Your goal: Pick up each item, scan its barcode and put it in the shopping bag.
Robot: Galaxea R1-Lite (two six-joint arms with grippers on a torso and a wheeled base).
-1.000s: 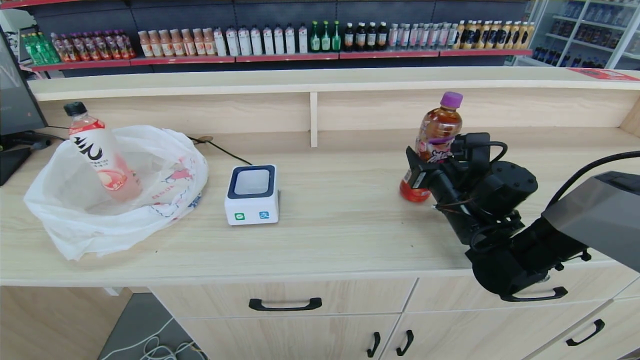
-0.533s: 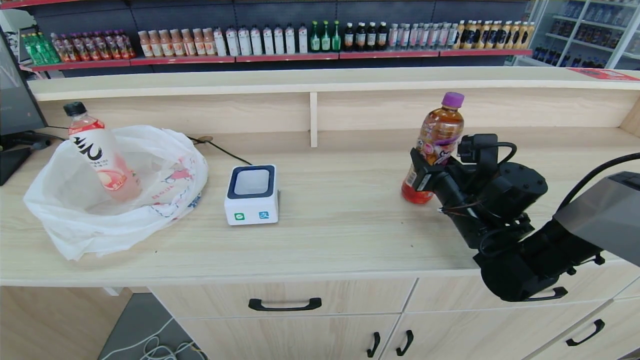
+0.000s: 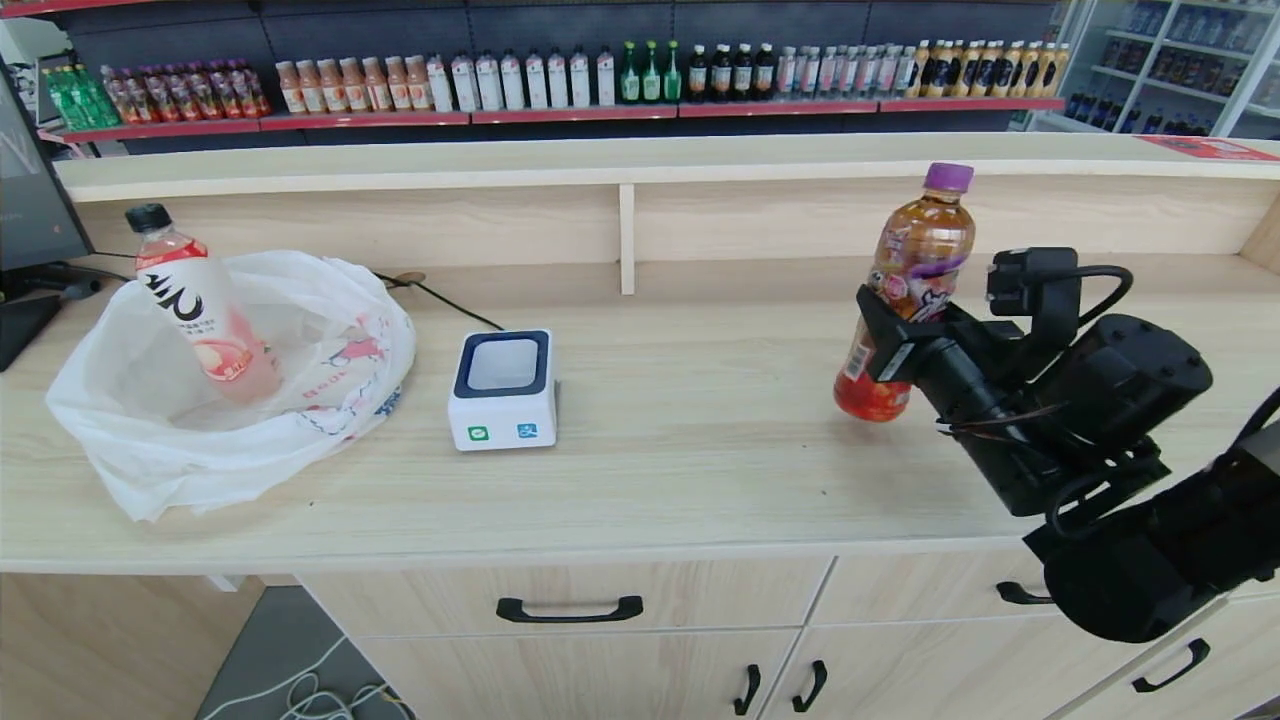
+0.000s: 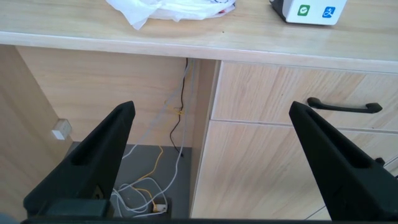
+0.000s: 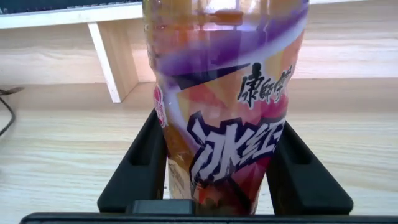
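Note:
My right gripper (image 3: 905,335) is shut on a purple-capped iced tea bottle (image 3: 912,285), held tilted just above the counter's right half. In the right wrist view the bottle (image 5: 227,106) stands between both fingers (image 5: 140,165). The white scanner box (image 3: 503,388) sits mid-counter, left of the bottle. A white shopping bag (image 3: 330,350) lies at the left with a pink black-capped bottle (image 3: 200,305) leaning in it. My left gripper (image 4: 208,155) hangs open above counter height, in front of the counter; the bag (image 4: 174,9) and scanner (image 4: 311,11) are at the top of its view.
A raised wooden ledge (image 3: 640,160) runs along the counter's back, with a divider (image 3: 627,240) behind the scanner. A cable (image 3: 450,300) lies between bag and scanner. A dark monitor (image 3: 30,200) stands far left. Drawers with black handles (image 3: 570,608) are below.
My right gripper has lifted the iced tea bottle off the counter and carried it a little to the right and up. The bag, pink bottle and scanner have not moved.

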